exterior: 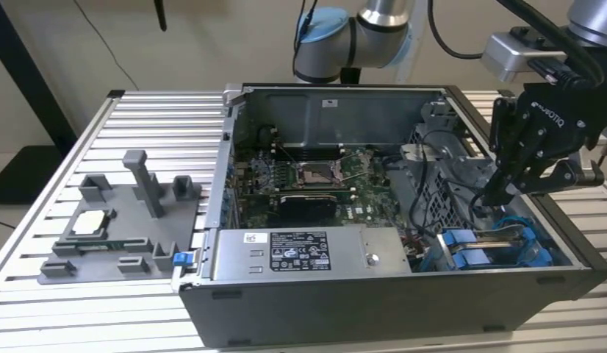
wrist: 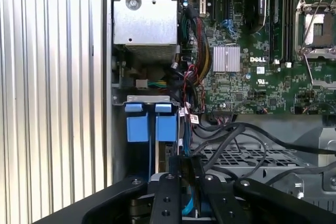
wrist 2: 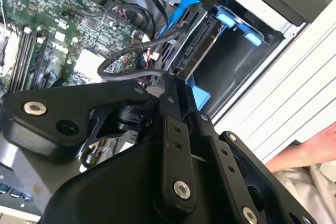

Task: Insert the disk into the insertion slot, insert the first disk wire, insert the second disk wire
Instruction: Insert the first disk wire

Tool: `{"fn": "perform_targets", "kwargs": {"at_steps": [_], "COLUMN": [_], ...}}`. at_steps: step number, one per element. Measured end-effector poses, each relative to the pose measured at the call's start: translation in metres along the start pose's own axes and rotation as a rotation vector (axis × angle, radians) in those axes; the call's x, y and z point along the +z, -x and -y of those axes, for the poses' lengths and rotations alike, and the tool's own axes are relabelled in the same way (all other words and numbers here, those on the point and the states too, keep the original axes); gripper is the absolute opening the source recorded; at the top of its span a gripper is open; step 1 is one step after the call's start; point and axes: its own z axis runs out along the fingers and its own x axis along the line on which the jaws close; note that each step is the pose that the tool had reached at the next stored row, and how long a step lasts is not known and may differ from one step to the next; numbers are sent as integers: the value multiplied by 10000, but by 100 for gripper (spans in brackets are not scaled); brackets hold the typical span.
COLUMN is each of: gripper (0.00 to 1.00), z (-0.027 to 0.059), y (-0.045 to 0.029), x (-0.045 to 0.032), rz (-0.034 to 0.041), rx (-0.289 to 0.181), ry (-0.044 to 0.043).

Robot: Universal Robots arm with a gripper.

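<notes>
We see an open desktop computer case (exterior: 382, 309) lying on a slatted aluminium table (exterior: 117, 316), taking up the middle and right of the exterior view. The robot arm (exterior: 372, 29) enters from the top of that frame. Its black gripper (exterior: 493, 197) hangs at the exterior view's right, fingertips pointing down into the case just above the grey metal drive cage (exterior: 431, 213) in the case's lower right corner. In the first wrist view the two fingers (wrist: 167, 198) stand close together, nearly closed, and the dark end of a black disk wire (wrist 2: 128, 75) appears pinched between them. The wire loops away over the green motherboard (exterior: 314, 176). In the second wrist view the disk (wrist 2: 197, 48), clipped in its bright blue frame, already sits upright in the insertion slot (wrist 2: 236, 64), its connector edge facing the gripper and close to the fingertips. We cannot tell whether the wire end touches that connector. Blue plastic fittings (wrist: 137, 127) line the cage mouth. A silver power supply (exterior: 303, 254) with a white label lies along the case's near edge. At the lower left of the exterior view a grey fixture (exterior: 137, 191) on the table holds a processor chip (exterior: 92, 220). In the second wrist view a person's hand (wrist 2: 315, 148) rests outside the case.
</notes>
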Motion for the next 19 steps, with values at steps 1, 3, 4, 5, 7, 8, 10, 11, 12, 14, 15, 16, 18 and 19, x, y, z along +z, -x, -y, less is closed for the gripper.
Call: {"fn": "perform_targets", "kwargs": {"at_steps": [1, 3, 4, 5, 7, 8, 10, 11, 12, 14, 15, 16, 18, 19], "gripper": [0, 0, 0, 0, 0, 0, 0, 0, 0, 0, 0, 0, 0, 0], "z": [1, 7, 13, 18, 23, 28, 42, 50, 58, 72, 80, 87, 101, 107], "y": [-1, -2, -4, -5, -5, -5, -5, -5, -4, -4, -4, -4, -3, -3], "x": [6, 19, 26, 33, 44, 49, 60, 66, 72, 84, 90, 97, 111, 118], "rz": [-32, -52, -55, -54, -56, -54, -54, -54, -54, -55, -55, -55, -54, -54], "rx": [4, 11, 15, 18, 20, 19, 19, 19, 19, 19, 19, 20, 19, 20], "ry": [-1, -1, -2, -2, -1, -2, -2, -1, -1, -1, -1, -2, -2, -1]}}
